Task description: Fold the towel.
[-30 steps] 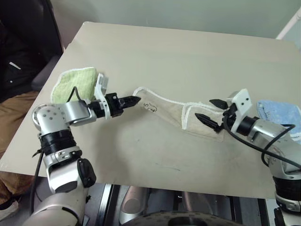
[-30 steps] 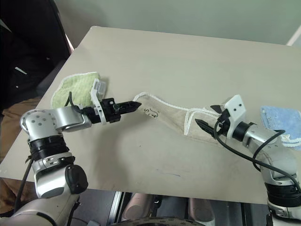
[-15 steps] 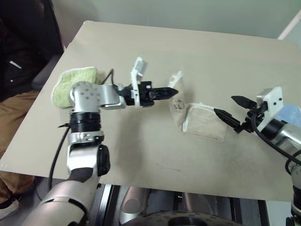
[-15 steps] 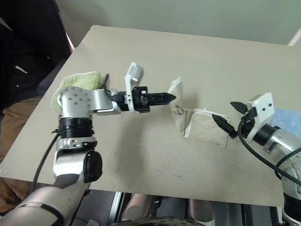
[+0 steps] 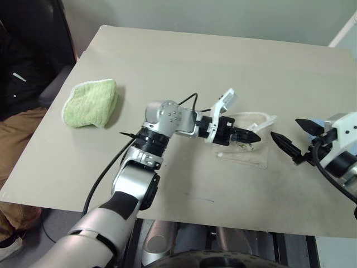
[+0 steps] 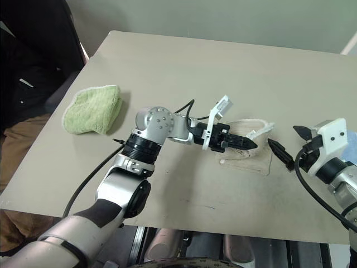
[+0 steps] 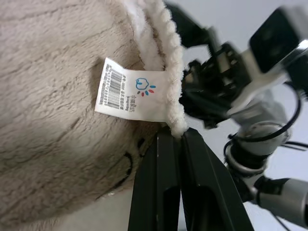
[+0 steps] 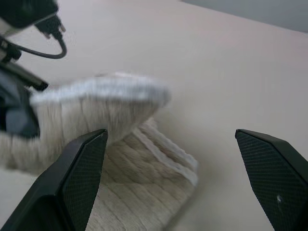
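One towel (image 5: pixel 248 146) in left gripper (image 5: pixel 252 137)

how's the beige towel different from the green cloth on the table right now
The towel is beige with white corded edging and a white tag; the green cloth is light green and shows white trim but no tag.
The towel is pinched at its edge by the shut left gripper, one end lifted over the rest; the green cloth lies untouched.
The towel sits between the two grippers, the green cloth off toward the table's left edge.
Both are terry cloths on the table.
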Controlling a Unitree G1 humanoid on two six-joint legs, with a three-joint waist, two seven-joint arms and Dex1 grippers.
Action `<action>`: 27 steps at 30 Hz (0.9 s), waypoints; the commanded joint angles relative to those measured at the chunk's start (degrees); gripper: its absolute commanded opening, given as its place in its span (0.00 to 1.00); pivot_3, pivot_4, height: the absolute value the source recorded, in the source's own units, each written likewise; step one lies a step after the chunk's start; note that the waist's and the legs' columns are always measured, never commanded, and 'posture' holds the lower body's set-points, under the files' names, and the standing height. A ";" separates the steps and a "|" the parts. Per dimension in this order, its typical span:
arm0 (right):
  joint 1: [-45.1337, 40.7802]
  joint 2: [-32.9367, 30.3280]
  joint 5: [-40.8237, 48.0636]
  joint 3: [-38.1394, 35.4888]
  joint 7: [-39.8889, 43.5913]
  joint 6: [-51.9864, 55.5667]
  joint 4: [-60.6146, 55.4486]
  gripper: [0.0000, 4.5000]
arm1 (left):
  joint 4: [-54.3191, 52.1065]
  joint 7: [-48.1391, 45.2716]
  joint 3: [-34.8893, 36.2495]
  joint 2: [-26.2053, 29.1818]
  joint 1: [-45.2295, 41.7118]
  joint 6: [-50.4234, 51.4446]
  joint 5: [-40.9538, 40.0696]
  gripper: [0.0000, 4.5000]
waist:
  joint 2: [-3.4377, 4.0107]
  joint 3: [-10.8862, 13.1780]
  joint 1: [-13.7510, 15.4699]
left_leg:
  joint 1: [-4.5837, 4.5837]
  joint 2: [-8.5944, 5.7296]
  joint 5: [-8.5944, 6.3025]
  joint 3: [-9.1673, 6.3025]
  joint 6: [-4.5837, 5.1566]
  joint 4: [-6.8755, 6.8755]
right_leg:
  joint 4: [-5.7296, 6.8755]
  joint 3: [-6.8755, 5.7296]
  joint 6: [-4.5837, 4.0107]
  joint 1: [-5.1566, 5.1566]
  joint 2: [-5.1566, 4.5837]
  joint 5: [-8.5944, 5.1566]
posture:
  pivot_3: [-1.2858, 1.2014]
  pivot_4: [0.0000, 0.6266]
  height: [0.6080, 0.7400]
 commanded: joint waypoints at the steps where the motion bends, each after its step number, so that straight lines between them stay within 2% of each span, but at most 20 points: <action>1: 0.58 -0.12 0.21 -3.54 -2.02 -0.30 -2.27 1.00 | 2.06 -4.35 -3.87 -1.46 -1.19 -4.84 4.53 0.01 | 0.00 0.00 0.03 | 0.00 0.00 0.00 0.00 0.00 0.00 | 0.00 0.00 0.00 0.00 0.00 0.00 | 0.52 0.24 1.00; 7: 1.14 -0.20 -0.08 -3.82 -3.58 -0.64 -2.33 1.00 | 5.14 -7.84 -6.89 -3.56 -1.59 -10.40 10.55 0.01 | 0.00 0.01 0.05 | -0.06 -0.02 -0.03 0.01 0.07 0.03 | -0.05 0.03 0.11 0.00 0.00 0.01 | 0.52 0.24 1.00; 15: -0.60 -0.04 -1.34 -1.77 -5.04 -1.42 -0.76 1.00 | 6.52 -9.33 -4.77 -5.81 -0.78 -12.55 13.23 0.01 | 0.00 0.01 0.05 | -0.08 -0.02 -0.05 0.04 0.11 0.03 | -0.06 0.04 0.27 0.00 -0.01 0.04 | 0.52 0.24 1.00; 20: -1.42 0.17 -2.05 -0.58 -5.20 -1.93 0.08 1.00 | 4.17 -9.99 -2.10 -5.30 -0.65 -11.07 11.94 0.32 | 0.00 0.01 0.05 | -0.07 -0.02 -0.05 0.04 0.11 0.03 | -0.05 0.04 0.29 0.00 -0.02 0.05 | 0.52 0.24 1.00; 23: -1.71 0.20 -2.35 -0.33 -4.96 -2.24 0.53 1.00 | 1.76 -10.65 -2.04 -4.65 0.09 -10.83 12.00 0.56 | 0.00 0.01 0.05 | -0.07 -0.02 -0.05 0.05 0.12 0.04 | -0.05 0.04 0.31 0.00 -0.02 0.06 | 0.52 0.24 1.00; 27: -3.00 0.54 -1.70 -0.28 -4.74 -2.61 1.23 1.00 | -6.79 -14.56 -1.29 -1.82 3.41 -12.10 9.78 0.86 | 0.02 0.00 0.02 | -0.07 -0.02 -0.05 0.05 0.11 0.04 | -0.05 0.05 0.32 0.00 -0.01 0.06 | 0.52 0.24 1.00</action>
